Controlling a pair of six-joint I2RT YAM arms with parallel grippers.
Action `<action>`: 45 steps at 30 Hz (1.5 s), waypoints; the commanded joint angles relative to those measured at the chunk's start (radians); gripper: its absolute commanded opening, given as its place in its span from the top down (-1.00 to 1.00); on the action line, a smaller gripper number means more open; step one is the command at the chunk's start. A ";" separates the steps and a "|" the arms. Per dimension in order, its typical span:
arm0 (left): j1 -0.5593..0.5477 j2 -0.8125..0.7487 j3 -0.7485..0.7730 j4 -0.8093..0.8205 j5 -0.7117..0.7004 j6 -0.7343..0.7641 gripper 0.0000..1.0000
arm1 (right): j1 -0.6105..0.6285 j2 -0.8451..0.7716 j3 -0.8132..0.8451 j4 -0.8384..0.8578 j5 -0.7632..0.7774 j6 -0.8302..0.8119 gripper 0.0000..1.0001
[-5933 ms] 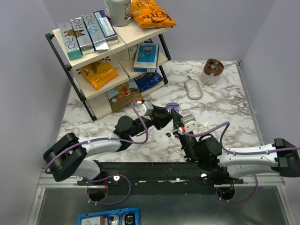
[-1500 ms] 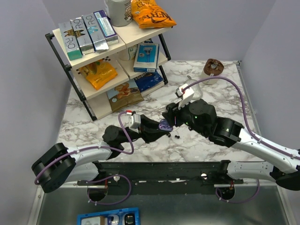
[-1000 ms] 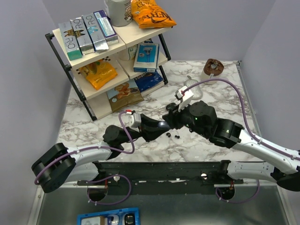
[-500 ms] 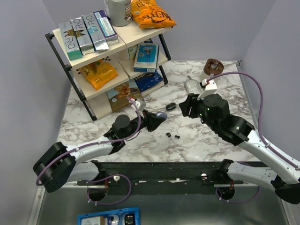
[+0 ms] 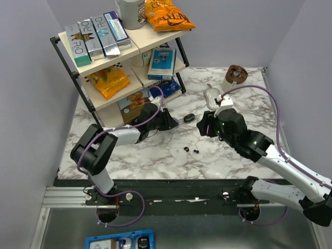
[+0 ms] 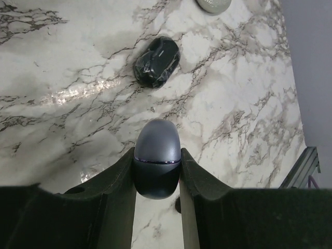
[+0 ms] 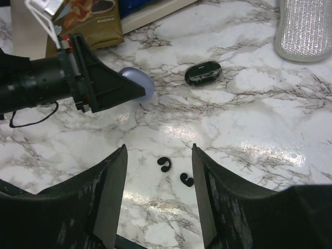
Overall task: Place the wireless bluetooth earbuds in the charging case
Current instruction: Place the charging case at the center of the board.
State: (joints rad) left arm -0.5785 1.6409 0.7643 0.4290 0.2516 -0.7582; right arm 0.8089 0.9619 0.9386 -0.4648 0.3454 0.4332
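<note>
- L gripper: jaws narrow, clamped on the charging case, one finger per side. The case's rounded end pokes out past the tips.
- R gripper: jaws wide w/ nothing between them, hovering over the table. Both earbuds show in the gap below it.
- Earbuds are two tiny black C-shaped clips lying on the marble. They're just beside each other, not touching, and near the case but apart from it.
- Handling, imo: v light, hard smooth plastic, so they'll prob skitter or flip if a finger nudges one first. I'd come straight down and pinch across the chunkier end of the C, one at a time, w/ a gentle squeeze.
- The case is a smooth egg shape, lavender-grey dome over a darker half w/ a thin seam between. It's rigid but slippery, and the side grip at its widest bit looks ok. It looks closed from the wrist cam, but I can't be sure.
- Further out there's a black glossy lump on the table beyond the case. No idea what it is tbh.
</note>
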 commanded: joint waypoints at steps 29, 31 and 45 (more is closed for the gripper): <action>0.032 0.090 0.032 -0.306 -0.054 0.039 -0.13 | -0.013 0.000 -0.049 0.032 -0.014 -0.022 -0.24; 0.039 0.063 0.023 -0.317 -0.066 0.045 -0.16 | -0.013 0.001 -0.049 0.034 -0.013 -0.022 -0.24; -0.016 -0.312 -0.030 -0.659 -0.466 0.100 -0.22 | -0.034 0.101 -0.099 0.127 0.075 0.035 -0.77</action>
State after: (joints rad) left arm -0.5350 1.4841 0.7361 -0.0292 0.0937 -0.6815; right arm 0.8021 1.0264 0.8791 -0.4118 0.3534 0.4244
